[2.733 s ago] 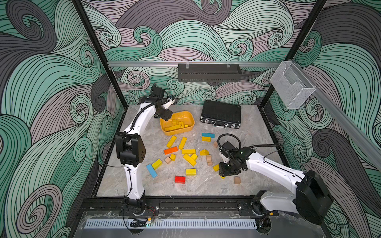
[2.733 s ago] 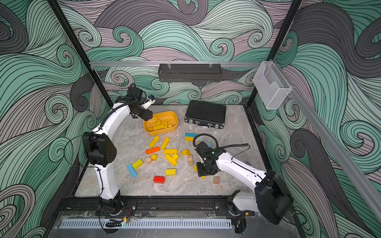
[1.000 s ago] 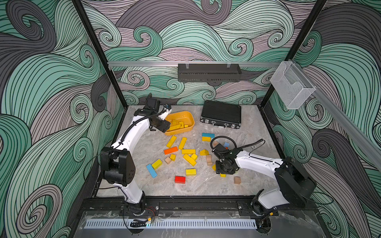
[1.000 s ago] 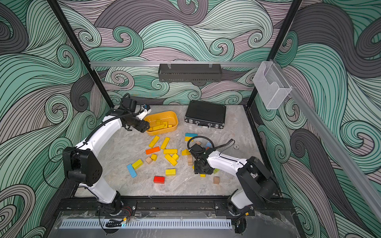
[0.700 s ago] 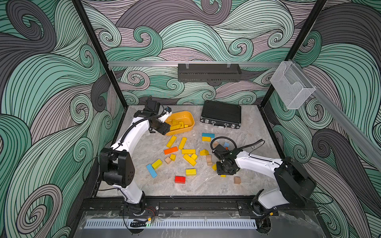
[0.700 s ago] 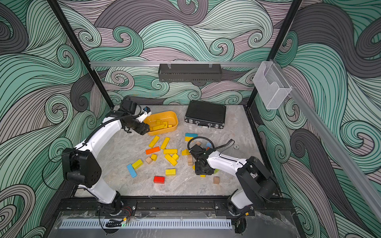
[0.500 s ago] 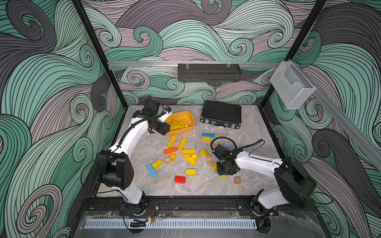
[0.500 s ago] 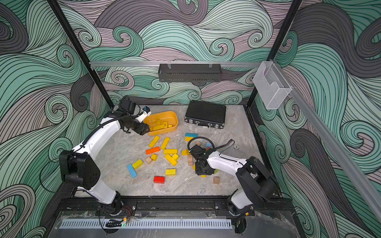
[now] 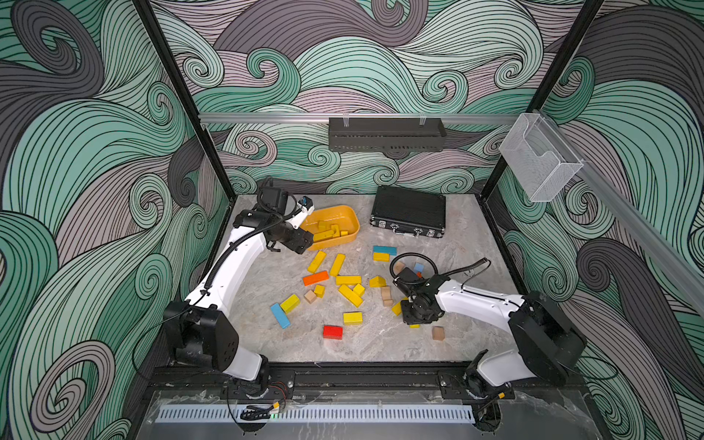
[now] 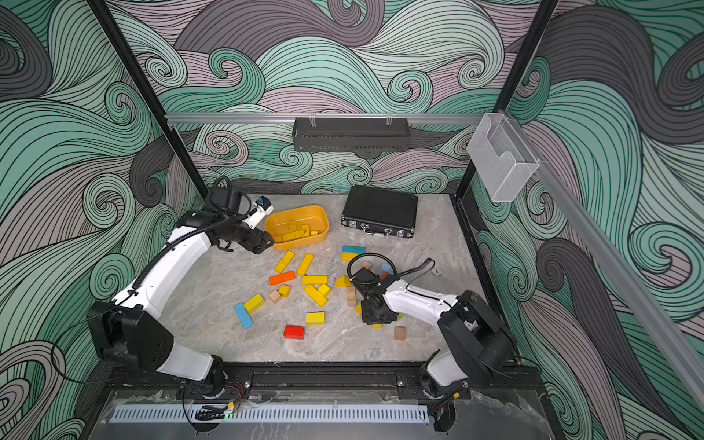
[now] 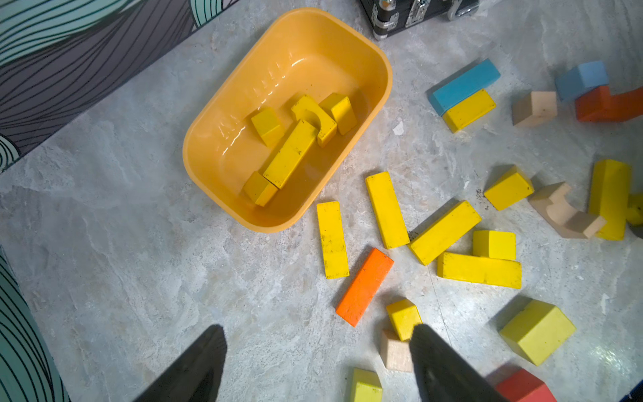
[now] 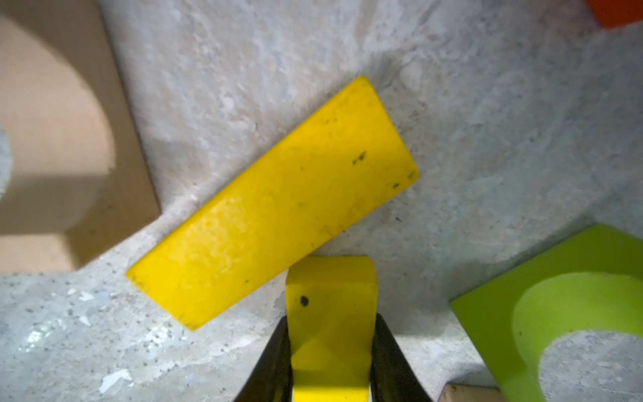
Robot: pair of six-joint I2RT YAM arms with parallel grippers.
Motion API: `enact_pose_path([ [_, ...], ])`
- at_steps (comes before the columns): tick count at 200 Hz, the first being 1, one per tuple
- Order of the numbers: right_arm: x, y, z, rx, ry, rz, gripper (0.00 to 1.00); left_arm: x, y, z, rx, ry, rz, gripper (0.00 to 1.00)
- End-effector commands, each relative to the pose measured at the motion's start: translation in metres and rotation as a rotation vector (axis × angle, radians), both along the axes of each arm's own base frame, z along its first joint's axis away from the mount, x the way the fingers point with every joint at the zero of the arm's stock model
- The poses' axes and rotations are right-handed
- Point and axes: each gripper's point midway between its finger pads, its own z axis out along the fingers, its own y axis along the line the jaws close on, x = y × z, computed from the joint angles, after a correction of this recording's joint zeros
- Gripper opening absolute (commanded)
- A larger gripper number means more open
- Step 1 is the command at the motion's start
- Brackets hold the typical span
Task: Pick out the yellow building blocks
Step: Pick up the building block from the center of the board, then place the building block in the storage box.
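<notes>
Several yellow building blocks (image 9: pixel 348 280) lie scattered mid-table, and more sit inside the orange-yellow tub (image 9: pixel 356 228). My left gripper (image 9: pixel 301 244) hangs open over the table at the tub's front-left corner. In the left wrist view its gripper (image 11: pixel 316 334) holds nothing, and a small yellow cube (image 11: pixel 403 318) lies beside one fingertip. My right gripper (image 9: pixel 417 319) is low at the table's right. In the right wrist view it (image 12: pixel 330 323) is shut on a small yellow block (image 12: pixel 332 313), which touches a flat yellow brick (image 12: pixel 271 205).
A black case (image 9: pixel 409 213) stands at the back right. Orange bar (image 9: pixel 315 278), red block (image 9: pixel 332 331), blue bar (image 9: pixel 280 315), teal block (image 9: pixel 384 250) and a plain wooden cube (image 9: pixel 438 332) lie among the yellow ones. A lime arch (image 12: pixel 556 296) and a wooden arch (image 12: pixel 69 139) flank the right gripper.
The left arm has drawn back from over the tub toward its front-left corner and its jaws have widened. The right gripper has closed onto the small yellow block.
</notes>
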Motion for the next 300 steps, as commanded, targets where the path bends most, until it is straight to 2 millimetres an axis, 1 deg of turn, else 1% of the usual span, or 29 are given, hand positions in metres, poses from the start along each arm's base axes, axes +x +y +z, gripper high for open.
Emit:
enact_pose_path([
  [1, 0.004, 0.003, 0.023, 0.016, -0.018, 0.046, 0.09, -0.014, 0.008, -0.005, 0.029, 0.027, 0.002, 0.84],
  [16, 0.009, 0.007, 0.039, 0.031, -0.038, 0.068, 0.09, -0.021, 0.014, -0.013, 0.069, 0.05, -0.002, 0.84],
  [28, 0.015, 0.015, 0.053, 0.061, -0.058, 0.087, 0.09, -0.026, 0.02, -0.018, 0.1, 0.073, 0.008, 0.84],
  [42, 0.023, 0.025, 0.069, 0.1, -0.086, 0.11, 0.09, -0.032, 0.024, -0.023, 0.117, 0.1, 0.016, 0.84],
  [65, 0.044, 0.047, 0.095, 0.16, -0.14, 0.159, 0.09, -0.04, 0.024, -0.035, 0.123, 0.131, 0.007, 0.84],
  [67, 0.046, 0.049, 0.097, 0.163, -0.144, 0.164, 0.09, -0.04, 0.024, -0.036, 0.124, 0.133, 0.006, 0.84],
  [70, 0.049, 0.052, 0.1, 0.169, -0.152, 0.173, 0.09, -0.043, 0.025, -0.028, 0.12, 0.109, 0.006, 0.84],
  [84, 0.065, 0.065, 0.114, 0.186, -0.182, 0.214, 0.09, -0.051, 0.026, -0.028, 0.127, 0.102, -0.009, 0.84],
  [113, 0.103, 0.098, 0.14, 0.219, -0.247, 0.296, 0.1, -0.072, 0.027, -0.039, 0.14, 0.106, -0.072, 0.84],
  [157, 0.163, 0.141, 0.156, 0.269, -0.3, 0.363, 0.09, -0.098, 0.028, -0.054, 0.136, 0.157, -0.1, 0.82],
  [173, 0.189, 0.159, 0.158, 0.279, -0.353, 0.391, 0.09, -0.103, 0.027, -0.058, 0.131, 0.165, -0.116, 0.81],
  [176, 0.192, 0.161, 0.155, 0.277, -0.354, 0.397, 0.09, -0.104, 0.025, -0.059, 0.129, 0.167, -0.127, 0.81],
  [177, 0.194, 0.162, 0.157, 0.281, -0.359, 0.397, 0.09, -0.104, 0.025, -0.059, 0.129, 0.167, -0.131, 0.81],
  [178, 0.195, 0.163, 0.154, 0.278, -0.353, 0.401, 0.09, -0.105, 0.025, -0.059, 0.129, 0.168, -0.136, 0.81],
  [185, 0.205, 0.169, 0.154, 0.285, -0.361, 0.407, 0.09, -0.108, 0.023, -0.06, 0.123, 0.175, -0.158, 0.8],
  [206, 0.234, 0.187, 0.15, 0.31, -0.38, 0.422, 0.09, -0.112, 0.02, -0.057, 0.115, 0.174, -0.186, 0.78],
  [224, 0.252, 0.201, 0.148, 0.358, -0.387, 0.427, 0.1, -0.114, 0.018, -0.055, 0.103, 0.165, -0.197, 0.78],
  [241, 0.268, 0.214, 0.142, 0.382, -0.396, 0.445, 0.1, -0.117, 0.014, -0.054, 0.083, 0.159, -0.221, 0.78],
  [255, 0.282, 0.222, 0.136, 0.391, -0.42, 0.47, 0.11, -0.119, 0.011, -0.055, 0.074, 0.157, -0.24, 0.78],
  [275, 0.302, 0.229, 0.121, 0.398, -0.441, 0.479, 0.12, -0.121, 0.01, -0.059, 0.077, 0.141, -0.259, 0.78],
  [300, 0.318, 0.233, 0.104, 0.417, -0.436, 0.458, 0.12, -0.123, 0.01, -0.066, 0.084, 0.169, -0.267, 0.78],
])
